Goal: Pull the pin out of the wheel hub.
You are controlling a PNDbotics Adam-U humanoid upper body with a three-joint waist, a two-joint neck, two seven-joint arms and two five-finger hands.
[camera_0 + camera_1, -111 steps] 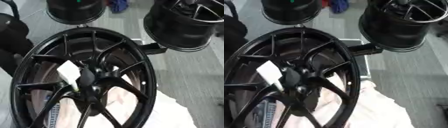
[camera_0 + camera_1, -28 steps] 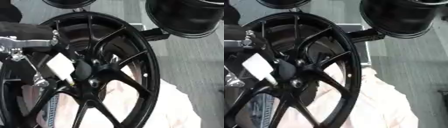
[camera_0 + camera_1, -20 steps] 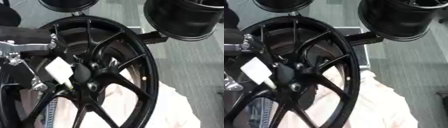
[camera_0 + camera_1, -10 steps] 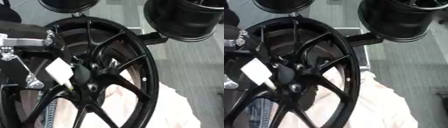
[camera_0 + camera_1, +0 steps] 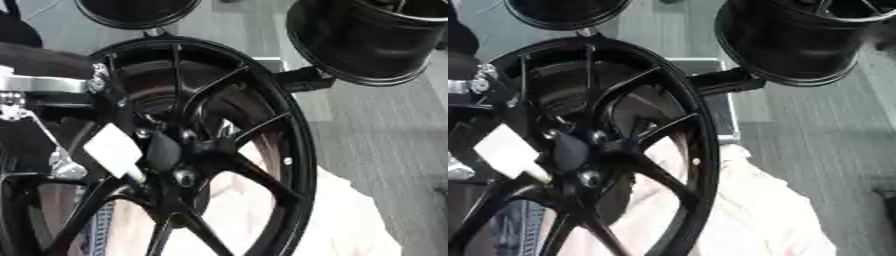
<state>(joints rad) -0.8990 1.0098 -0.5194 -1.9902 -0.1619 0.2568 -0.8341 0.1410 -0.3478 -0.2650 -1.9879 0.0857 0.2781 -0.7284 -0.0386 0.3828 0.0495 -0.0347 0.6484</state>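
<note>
A large black wheel hub (image 5: 289,165) stands tilted across the left and middle of both views, its spokes meeting at a dark centre (image 5: 166,150). A white rectangular piece (image 5: 112,150) sits just left of that centre, with a short stem at its lower end. My left arm (image 5: 39,60) comes in from the left in front of the spokes, black with a silver band. Silver parts of the left hand (image 5: 59,165) show below it, close to the white piece. The right hand shows in no view.
Two more black rims stand at the back, one at the top right (image 5: 367,40) and one at the top middle (image 5: 136,10). A black bracket (image 5: 302,80) juts from the wheel's right side. A pale cloth (image 5: 350,220) lies under the wheel; grey floor lies to the right.
Five seconds ago no arm was in view; my left arm has come in from the left in front of the spokes. In the last second it has barely moved; the white piece sits slightly lower.
</note>
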